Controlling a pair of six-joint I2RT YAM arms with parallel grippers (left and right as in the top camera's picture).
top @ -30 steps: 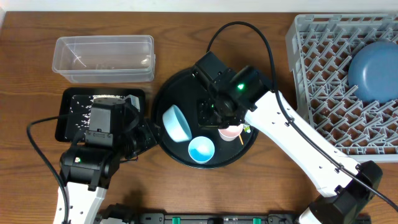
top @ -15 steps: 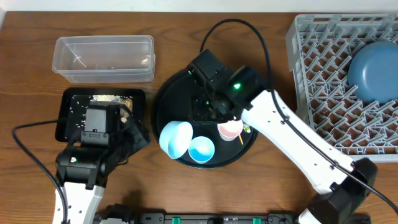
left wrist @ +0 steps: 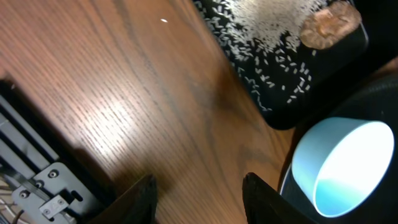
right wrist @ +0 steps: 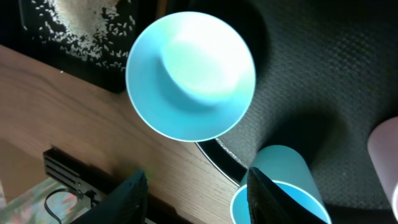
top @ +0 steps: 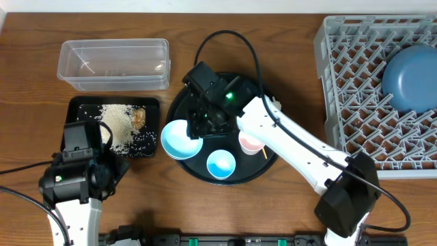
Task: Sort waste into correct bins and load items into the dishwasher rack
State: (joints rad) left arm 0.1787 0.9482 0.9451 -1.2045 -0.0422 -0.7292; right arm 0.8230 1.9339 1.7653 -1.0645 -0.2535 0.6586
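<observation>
Withdrawn toward the near left corner since the earlier frame, the left arm no longer covers the shallow black tray [top: 82, 109], so the rice [top: 117, 126] and the brownish lump [top: 138, 117] lying in it are exposed. The light blue bowl [top: 179, 139], tipped on its side a second ago, is now set upright, and the right arm has been swung left over it.

The left tool [left wrist: 199, 186] is seen released, with nothing between its jaws and only bare surface [top: 27, 82] beneath. The right tool [right wrist: 198, 183] is likewise released and empty, hovering above the bowl.

The bowl is perched on the left rim of the round tray [right wrist: 311, 74], overhanging toward the black tray, just beside a smaller blue bowl [top: 220, 164]. The rack [top: 355, 102], with a dark blue plate [top: 410, 78] already in it, stands well apart to the right.

A tip-over is judged the main risk. If one side of the overhanging bowl is pressed or pinched off-centre, it could be flipped onto the rice or slid off the rim. The smaller bowl could also be knocked by a jaw during the descent.
</observation>
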